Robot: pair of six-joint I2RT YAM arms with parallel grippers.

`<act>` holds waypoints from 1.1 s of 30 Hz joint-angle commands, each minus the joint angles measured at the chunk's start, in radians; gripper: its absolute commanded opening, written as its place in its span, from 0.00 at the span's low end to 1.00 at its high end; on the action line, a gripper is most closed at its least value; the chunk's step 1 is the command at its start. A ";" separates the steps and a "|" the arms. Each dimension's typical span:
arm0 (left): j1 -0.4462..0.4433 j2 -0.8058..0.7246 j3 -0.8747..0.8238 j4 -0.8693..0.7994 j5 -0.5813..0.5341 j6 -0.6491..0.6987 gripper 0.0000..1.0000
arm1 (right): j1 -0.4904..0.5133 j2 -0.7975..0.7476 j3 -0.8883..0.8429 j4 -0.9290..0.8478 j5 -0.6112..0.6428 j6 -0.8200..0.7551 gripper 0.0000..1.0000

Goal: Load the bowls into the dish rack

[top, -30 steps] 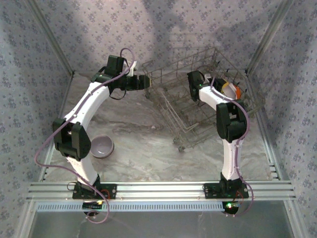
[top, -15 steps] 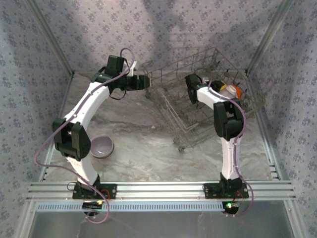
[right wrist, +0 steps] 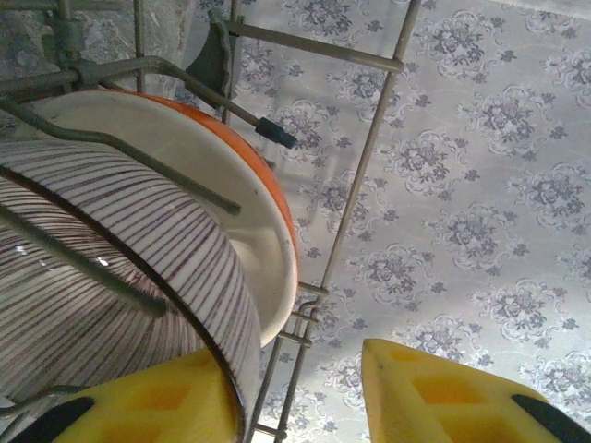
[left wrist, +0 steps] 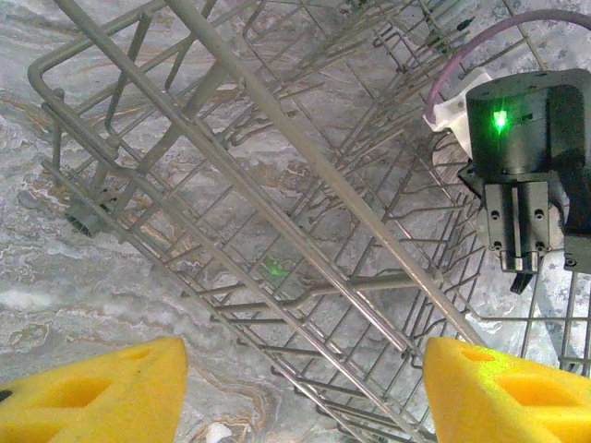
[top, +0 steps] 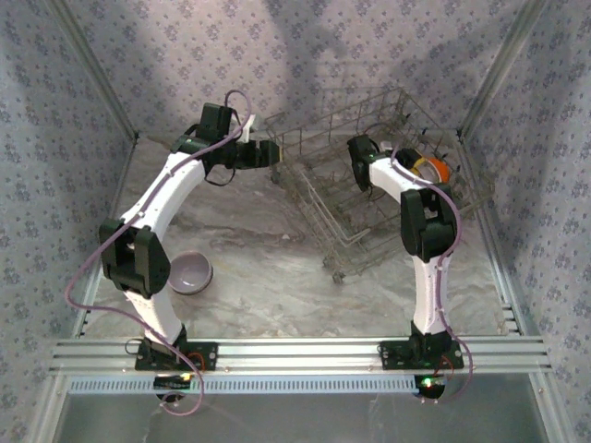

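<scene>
The grey wire dish rack point(top: 325, 219) stands at the back of the table, right of centre. My right gripper point(top: 359, 159) is inside it, fingers point(right wrist: 434, 397) apart. A striped white bowl point(right wrist: 102, 268) stands on edge in the tines, its rim beside my left finger, with no squeeze on it. Behind it leans an orange bowl point(right wrist: 242, 189) with a cream inside, which shows at the rack's right end point(top: 438, 170). A lavender bowl point(top: 191, 272) sits on the table by the left arm. My left gripper point(top: 268, 153) hovers open over the rack's left corner point(left wrist: 277, 120), with nothing held between its fingertips point(left wrist: 305, 397).
Patterned walls close in the table on three sides. Upright tines and rack wires point(right wrist: 358, 189) surround my right gripper. The right arm's wrist point(left wrist: 526, 175) hangs close beside my left gripper over the rack. Bare marble table point(top: 268, 277) lies in front of the rack.
My right gripper has opened and let go of the striped bowl, which now rests in the rack. The right wrist moved slightly down. The left arm has not moved.
</scene>
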 commanded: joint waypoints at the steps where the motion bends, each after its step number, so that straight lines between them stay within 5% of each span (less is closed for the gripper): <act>1: -0.003 0.002 0.024 -0.008 0.027 0.009 0.69 | -0.010 0.064 -0.017 -0.078 -0.174 0.043 0.46; 26: -0.011 0.090 0.220 -0.154 -0.027 -0.012 0.69 | -0.048 -0.147 -0.071 -0.045 -0.440 0.026 0.69; 33: 0.006 0.086 0.226 -0.174 -0.058 -0.079 0.69 | -0.033 -0.256 -0.028 -0.117 -0.634 0.065 0.73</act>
